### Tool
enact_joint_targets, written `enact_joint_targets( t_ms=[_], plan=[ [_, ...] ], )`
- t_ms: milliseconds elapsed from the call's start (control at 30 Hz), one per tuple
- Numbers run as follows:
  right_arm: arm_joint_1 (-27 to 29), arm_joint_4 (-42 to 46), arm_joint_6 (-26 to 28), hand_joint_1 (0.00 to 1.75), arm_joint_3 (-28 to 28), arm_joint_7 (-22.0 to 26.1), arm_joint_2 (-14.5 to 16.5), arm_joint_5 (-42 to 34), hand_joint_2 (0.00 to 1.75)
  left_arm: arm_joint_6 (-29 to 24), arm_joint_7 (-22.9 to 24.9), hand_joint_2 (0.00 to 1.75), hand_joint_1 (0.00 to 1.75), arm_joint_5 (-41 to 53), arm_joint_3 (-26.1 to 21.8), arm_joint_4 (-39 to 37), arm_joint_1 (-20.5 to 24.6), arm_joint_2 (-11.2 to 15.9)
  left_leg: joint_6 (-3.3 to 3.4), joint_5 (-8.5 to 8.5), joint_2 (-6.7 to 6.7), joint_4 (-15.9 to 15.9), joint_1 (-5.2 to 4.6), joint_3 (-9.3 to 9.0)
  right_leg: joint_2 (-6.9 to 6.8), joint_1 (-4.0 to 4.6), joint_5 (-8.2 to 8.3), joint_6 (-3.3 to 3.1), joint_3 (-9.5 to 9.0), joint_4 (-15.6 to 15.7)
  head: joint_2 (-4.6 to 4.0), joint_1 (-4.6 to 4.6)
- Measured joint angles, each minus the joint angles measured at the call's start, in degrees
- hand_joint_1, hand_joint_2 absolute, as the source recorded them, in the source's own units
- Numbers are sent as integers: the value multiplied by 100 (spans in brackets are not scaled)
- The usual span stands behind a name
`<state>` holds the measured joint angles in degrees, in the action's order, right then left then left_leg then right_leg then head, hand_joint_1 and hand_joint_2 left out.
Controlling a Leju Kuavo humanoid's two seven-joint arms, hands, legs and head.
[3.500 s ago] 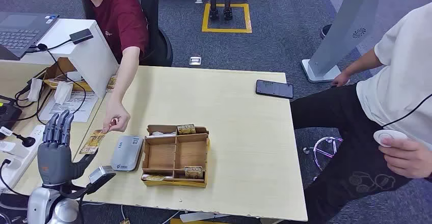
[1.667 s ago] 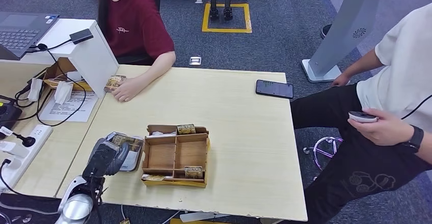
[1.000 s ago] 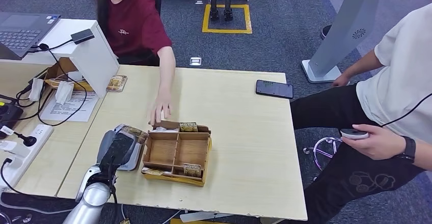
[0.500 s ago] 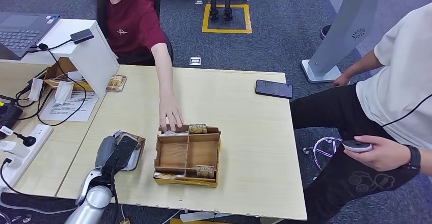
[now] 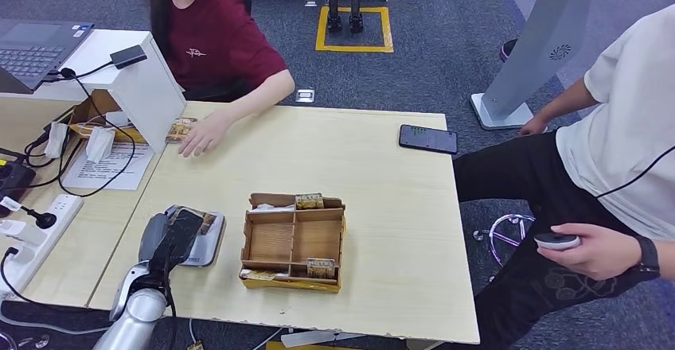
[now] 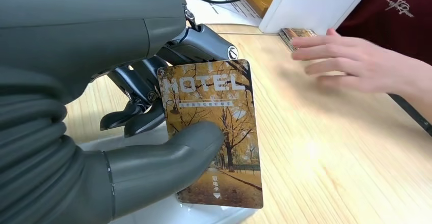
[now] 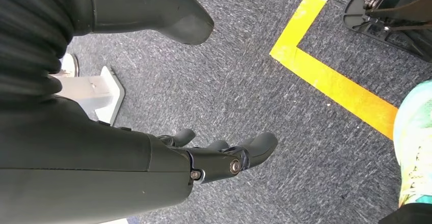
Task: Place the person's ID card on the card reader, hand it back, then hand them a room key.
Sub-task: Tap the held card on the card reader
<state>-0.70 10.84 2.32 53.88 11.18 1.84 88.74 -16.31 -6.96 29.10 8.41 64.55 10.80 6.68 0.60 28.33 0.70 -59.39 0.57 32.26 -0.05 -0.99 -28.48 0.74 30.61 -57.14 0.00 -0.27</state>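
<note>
From the head view, we saw the left hand (image 5: 171, 239) over the card reader (image 5: 199, 243), just beside the wooden tray (image 5: 293, 241).

At the left wrist, thumb and fingers (image 6: 137, 114) pinched the card (image 6: 214, 132), its HOTEL end pointing away from the reader.

At the right wrist, the right hand (image 7: 204, 158) hung above carpet, fingers apart, holding nothing.

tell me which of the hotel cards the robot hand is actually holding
The card pinched in the left robot hand over the card reader; the others sit in the wooden tray or by the person's hand.
</note>
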Motion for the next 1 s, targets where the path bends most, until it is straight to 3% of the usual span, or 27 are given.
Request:
enact_joint_targets(
  t_ms=[367,1000],
  plan=[
    [-1,-1,4,0,-39,-6,2,0,175,-175,-49,175,175,220,-253,-122,47,48,0,0,0,0,1,0,0,4,0,0,0,0,2,0],
    [-18,-2,2,0,-136,17,5,0,175,-708,293,175,175,2011,-254,-621,133,65,-3,-2,1,1,0,-7,-1,4,0,-1,-7,-2,1,0]
  ],
)
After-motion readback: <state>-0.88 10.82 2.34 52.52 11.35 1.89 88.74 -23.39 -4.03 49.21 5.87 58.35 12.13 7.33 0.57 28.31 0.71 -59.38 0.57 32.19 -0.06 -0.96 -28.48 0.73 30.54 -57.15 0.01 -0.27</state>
